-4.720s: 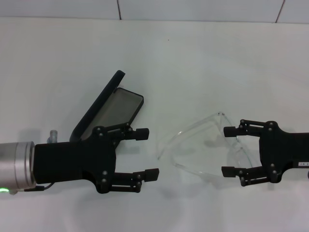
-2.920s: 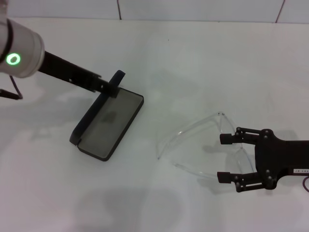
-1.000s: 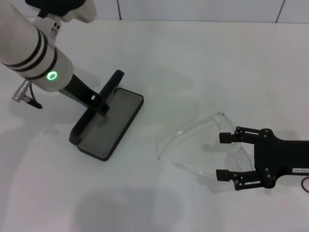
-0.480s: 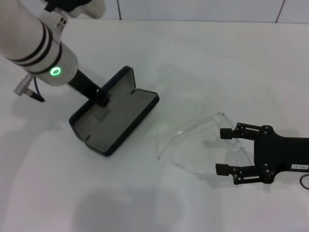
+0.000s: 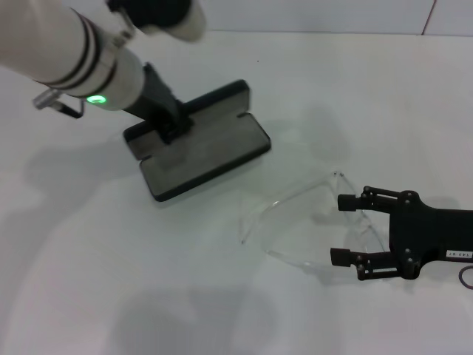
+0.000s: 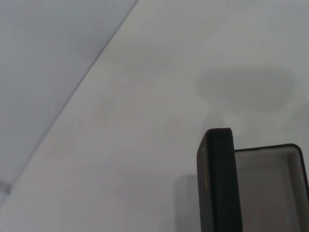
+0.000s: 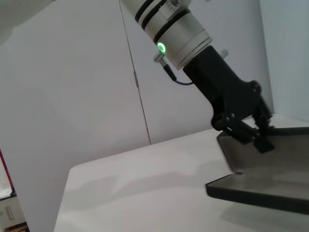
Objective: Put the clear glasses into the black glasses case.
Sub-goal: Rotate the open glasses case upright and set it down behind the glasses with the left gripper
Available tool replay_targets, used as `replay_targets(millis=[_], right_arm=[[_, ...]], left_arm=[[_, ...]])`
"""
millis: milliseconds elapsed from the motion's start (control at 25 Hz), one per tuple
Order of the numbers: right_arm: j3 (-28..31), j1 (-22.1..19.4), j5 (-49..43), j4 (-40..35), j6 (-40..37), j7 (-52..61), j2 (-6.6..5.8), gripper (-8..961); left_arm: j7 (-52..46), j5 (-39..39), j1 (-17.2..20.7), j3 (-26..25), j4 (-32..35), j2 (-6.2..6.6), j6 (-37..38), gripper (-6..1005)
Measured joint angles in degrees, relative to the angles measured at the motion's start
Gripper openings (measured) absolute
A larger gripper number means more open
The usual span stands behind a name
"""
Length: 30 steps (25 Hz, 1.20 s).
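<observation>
The black glasses case [image 5: 211, 148] is held open above the white table left of centre, grey lining up, its lid [image 5: 211, 100] on the far side. My left gripper [image 5: 171, 124] comes down from the upper left and is shut on the lid's far edge. The right wrist view shows that gripper [image 7: 248, 128] clamped on the case's rim [image 7: 231, 186]. The left wrist view shows the lid's edge [image 6: 216, 179] and the lining [image 6: 270, 188]. The clear glasses [image 5: 295, 214] lie right of centre. My right gripper [image 5: 342, 228] is open at their right end, a finger on either side.
The white table [image 5: 111, 259] runs to a tiled wall along its back edge [image 5: 310, 32]. A small black cable loop [image 5: 466, 277] shows at the right border beside the right arm. Bare table lies between the case and the glasses.
My left gripper has carried and turned the case to the right and toward the back, nearer the glasses. The lid still stands open. The right gripper and the glasses have barely moved.
</observation>
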Motion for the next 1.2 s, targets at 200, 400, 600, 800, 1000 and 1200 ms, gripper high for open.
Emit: replay_targets(millis=[200,400,600,800,1000,1200], right_arm=[[0.04,-0.13,1.53,1.75,0.06,-0.67,0.04,871],[-0.02,-0.27,2.79,3.09,0.05,-1.55,0.04,871],[0.00,-0.38,3.37,3.97,-0.23,-1.61,0.03,871],[0.05,-0.39,3.46,4.25,-0.29,-1.67,-0.11,871],[0.07,-0.18,3.47,4.27,-0.20,-1.68,-0.16,871],[-0.15,0.13,3.47,4.31,-0.48,-1.69,-0.14,870]], left_arm=[[10.19,-1.91,0.46,4.63,0.84,-0.04,-4.59,229],[14.55,-2.98,-1.84,5.69,-2.05,-0.05,-7.29,237],[15.23,-2.81,-3.62,6.37,-5.07,-0.05,-8.20,246],[17.65,-3.06,-3.74,7.21,-6.29,-0.05,-9.45,254],[18.74,-3.25,-3.35,8.70,-7.14,-0.05,-10.88,262],[18.92,-3.30,-3.75,8.67,-9.28,-0.05,-12.41,270]])
